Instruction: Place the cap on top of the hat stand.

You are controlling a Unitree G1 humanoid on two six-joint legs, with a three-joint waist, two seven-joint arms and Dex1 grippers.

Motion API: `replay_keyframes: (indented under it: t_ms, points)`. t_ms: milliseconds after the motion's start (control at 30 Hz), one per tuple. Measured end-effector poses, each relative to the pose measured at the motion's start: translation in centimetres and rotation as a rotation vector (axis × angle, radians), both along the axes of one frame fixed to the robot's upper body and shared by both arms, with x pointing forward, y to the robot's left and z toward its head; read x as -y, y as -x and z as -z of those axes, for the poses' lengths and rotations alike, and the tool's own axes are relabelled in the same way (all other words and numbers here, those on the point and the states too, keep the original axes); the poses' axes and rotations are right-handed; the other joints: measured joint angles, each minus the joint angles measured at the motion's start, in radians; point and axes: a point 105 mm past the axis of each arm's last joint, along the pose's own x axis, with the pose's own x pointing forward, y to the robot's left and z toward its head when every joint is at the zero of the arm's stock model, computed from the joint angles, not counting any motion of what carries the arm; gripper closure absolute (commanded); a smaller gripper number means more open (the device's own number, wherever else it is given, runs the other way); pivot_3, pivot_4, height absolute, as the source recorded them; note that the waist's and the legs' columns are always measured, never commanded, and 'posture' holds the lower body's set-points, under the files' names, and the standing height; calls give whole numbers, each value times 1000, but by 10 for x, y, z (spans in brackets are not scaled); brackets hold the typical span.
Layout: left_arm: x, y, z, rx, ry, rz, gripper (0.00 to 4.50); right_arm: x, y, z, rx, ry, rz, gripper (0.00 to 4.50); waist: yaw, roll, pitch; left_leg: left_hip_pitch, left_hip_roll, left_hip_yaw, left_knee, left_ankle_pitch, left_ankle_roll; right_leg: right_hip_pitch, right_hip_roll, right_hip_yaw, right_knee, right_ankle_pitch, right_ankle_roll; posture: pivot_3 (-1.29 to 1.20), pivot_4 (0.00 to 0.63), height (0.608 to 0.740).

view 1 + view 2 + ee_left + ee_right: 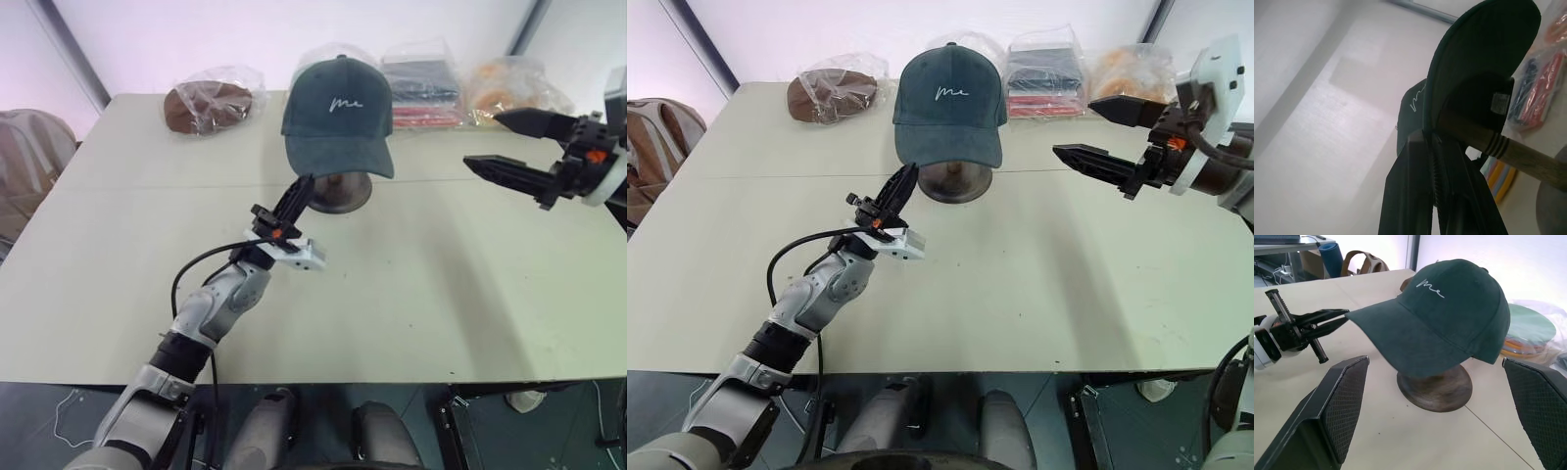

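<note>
Head views: the cap (338, 106) sits on the hat stand (338, 193) at the table's (441, 294) far middle; the left gripper (299, 193), fingers pressed together, holds the edge of the brim; the right gripper (509, 145) hangs wide open to the right, empty. Left wrist view: closed fingers (1422, 196) beside the stand's stem. Right wrist view: cap framed between spread fingers (1347, 401).

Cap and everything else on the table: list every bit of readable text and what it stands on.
"me", in white script, on the front of the cap.
A small white tag inside the cap: print too small to read.
The bagged items at the back: no readable text.
</note>
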Motion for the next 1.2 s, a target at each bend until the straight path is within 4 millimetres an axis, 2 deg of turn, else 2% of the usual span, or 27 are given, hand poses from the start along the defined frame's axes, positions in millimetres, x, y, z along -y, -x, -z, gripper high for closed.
replay_keyframes:
  t_ms: [733,767,833,967,1033,1067,1200]
  points:
    - [-12,12,39,-104,-50,20,4463,-5,-2,1,-9,15,-13,0,1,0,0,0,0,0,0,0,0,0,0,0,0,0,0,0,150,740]
    - [-12,13,39,-113,-52,33,3837,-6,-2,0,-7,17,-17,0,0,0,0,0,0,0,0,0,0,0,0,0,-1,0,0,0,150,740]
    - [-12,15,42,-129,-56,47,3112,-6,-1,0,-7,19,-20,0,0,0,0,0,0,0,0,0,0,0,0,0,-1,0,0,0,150,740]
    - [-12,16,48,-166,-57,61,1190,-6,-2,0,-12,21,-22,0,0,0,0,0,0,0,0,0,0,0,0,0,-1,0,0,0,150,740]
    - [-11,17,49,-176,-61,73,367,-6,-2,0,-13,21,-23,0,0,0,0,0,0,0,0,0,0,0,0,0,-1,0,0,0,150,740]
    - [-11,18,49,-188,-64,82,110,-6,-3,1,-14,20,-25,0,0,0,0,0,0,0,0,0,0,0,0,0,-1,0,0,0,150,740]
    - [-14,22,59,-251,-87,105,110,-6,-3,1,-12,23,-29,0,-1,1,0,0,0,0,0,0,0,0,0,1,-1,0,0,0,150,740]
